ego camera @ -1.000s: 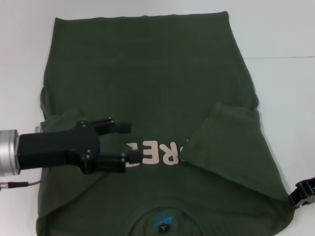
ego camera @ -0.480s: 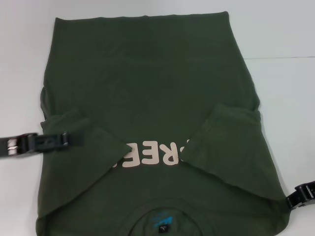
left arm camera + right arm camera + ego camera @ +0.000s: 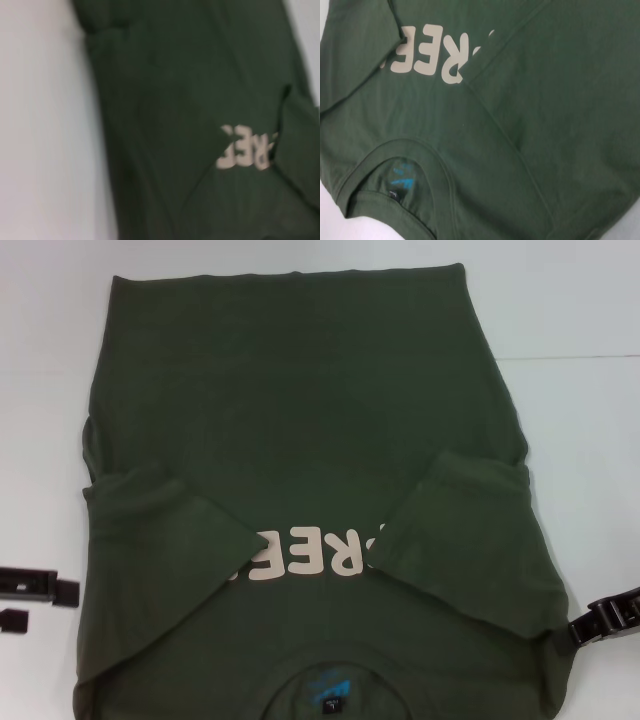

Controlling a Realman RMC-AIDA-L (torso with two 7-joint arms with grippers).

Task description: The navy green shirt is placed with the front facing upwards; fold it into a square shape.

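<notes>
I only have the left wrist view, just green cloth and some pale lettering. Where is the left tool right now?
Observer: The left tool is off the navy green shirt, over the table, beside the folded sleeve on the robot's left, with its fingers apart.
Operator: And the right tool?
Observer: The right tool is at the shirt's edge by the opposite shoulder.
Operator: Any sign of the collar?
Observer: Yes, the collar lies nearest the robot, with a blue neck label inside it.

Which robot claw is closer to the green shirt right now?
The right gripper touches the navy green shirt at its right shoulder edge; the left gripper sits off its left side on the white table.
</notes>
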